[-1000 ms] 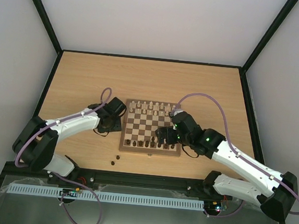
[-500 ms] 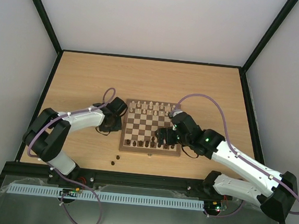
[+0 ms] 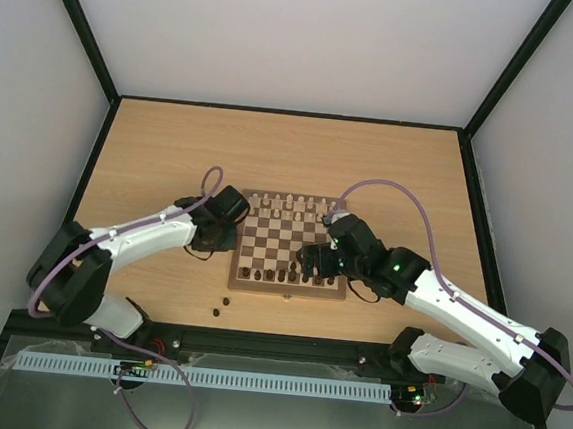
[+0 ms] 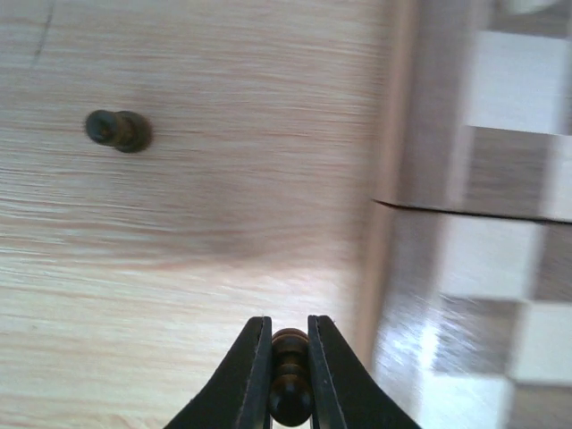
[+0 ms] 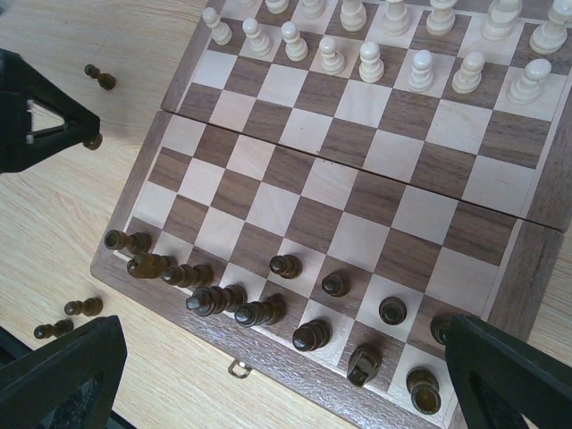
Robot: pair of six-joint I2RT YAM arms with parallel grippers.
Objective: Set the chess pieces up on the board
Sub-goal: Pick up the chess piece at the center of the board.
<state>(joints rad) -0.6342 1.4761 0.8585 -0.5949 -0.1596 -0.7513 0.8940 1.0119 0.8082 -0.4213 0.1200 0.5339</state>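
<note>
Placement of the held piece is what I am steering toward. The left gripper (image 4: 289, 335) is pinching a dark piece (image 4: 290, 393) between narrowly set fingers at the bottom centre of the left wrist view. It is hovering over bare table (image 4: 179, 268), just beside the rim of the board (image 4: 402, 179). To do this well, I am planning to carry it rightward across that rim and line it up over a free square among the dark pieces (image 5: 286, 265) gathered along the lower edge of the board. Then I would lower it until its base is touching the wood before letting the fingers part, since so small a figure is likely to topple if dropped. Several dark ones at the lower left of the right wrist view are crowding together, and I cannot tell whether all are standing upright, so I am judging a slow, vertical approach safest. The cream pieces (image 5: 375, 54) are filling two rows along the upper edge. A loose dark piece (image 4: 119, 130) is lying on the table at the upper left of the left wrist view. In the top view the left arm is reaching diagonally from the lower left with its wrist at the board's left side. The right arm is angling in from the lower right, and the right gripper (image 5: 281, 357) is hanging over the board's lower right squares with its fingers spread wide and empty.
</note>
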